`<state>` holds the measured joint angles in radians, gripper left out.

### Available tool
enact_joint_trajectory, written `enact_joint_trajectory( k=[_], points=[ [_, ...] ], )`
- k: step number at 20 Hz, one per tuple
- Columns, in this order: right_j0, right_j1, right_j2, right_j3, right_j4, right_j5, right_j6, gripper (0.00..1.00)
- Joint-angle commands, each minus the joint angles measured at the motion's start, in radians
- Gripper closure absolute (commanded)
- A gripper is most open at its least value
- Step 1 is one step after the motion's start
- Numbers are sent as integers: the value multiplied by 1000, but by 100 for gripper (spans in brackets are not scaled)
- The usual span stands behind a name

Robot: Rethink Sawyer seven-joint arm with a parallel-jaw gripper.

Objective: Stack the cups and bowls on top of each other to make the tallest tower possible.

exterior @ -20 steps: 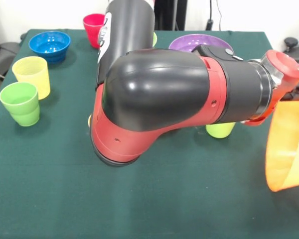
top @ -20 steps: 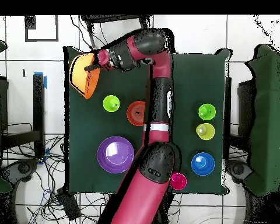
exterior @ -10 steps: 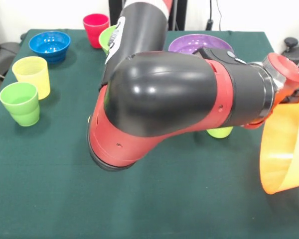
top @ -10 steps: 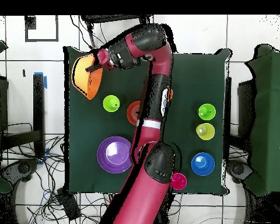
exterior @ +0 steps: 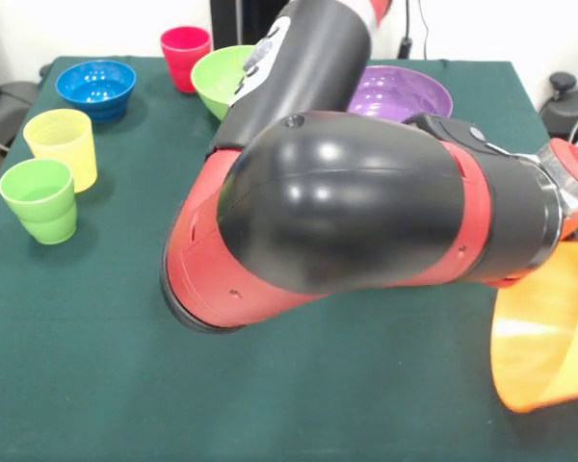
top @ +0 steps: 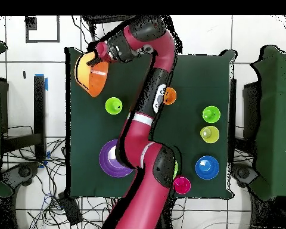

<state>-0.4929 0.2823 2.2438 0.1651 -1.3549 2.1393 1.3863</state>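
My gripper (top: 99,56) is shut on the rim of the large translucent orange bowl (top: 90,74) and holds it tilted above the table's corner; it hangs at the right edge of the front view (exterior: 547,339). The lime cup (top: 113,106) stands just below it in the overhead view. The orange cup (top: 170,95) stands beside the arm. The green cup (exterior: 39,199), yellow cup (exterior: 63,144), blue bowl (exterior: 96,87), red cup (exterior: 186,53), green bowl (exterior: 223,77) and purple bowl (exterior: 409,94) stand on the table. The small red-orange bowl is hidden behind the arm.
The arm's bulky elbow (exterior: 347,212) fills the middle of the front view and crosses the green table (exterior: 87,375) lengthwise in the overhead view. The held bowl is just inside the table's edge (top: 71,89).
The elbow swung across the table, uncovering the green bowl and the orange cup and covering the red-orange bowl. The held orange bowl shifted slightly and tilted more.
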Motion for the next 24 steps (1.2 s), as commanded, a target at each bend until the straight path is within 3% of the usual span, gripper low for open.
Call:
enact_joint_trajectory(
  k=[1,7,12,17,24],
  points=[
    [-21,-9,377,-242,-432,120,-563,100],
    [-39,-8,573,-298,-680,149,-645,100],
    [-55,2,695,-327,-843,171,-712,100],
    [-65,16,760,-339,-920,178,-723,100],
    [-70,24,800,-343,-973,195,-702,100]
  ],
)
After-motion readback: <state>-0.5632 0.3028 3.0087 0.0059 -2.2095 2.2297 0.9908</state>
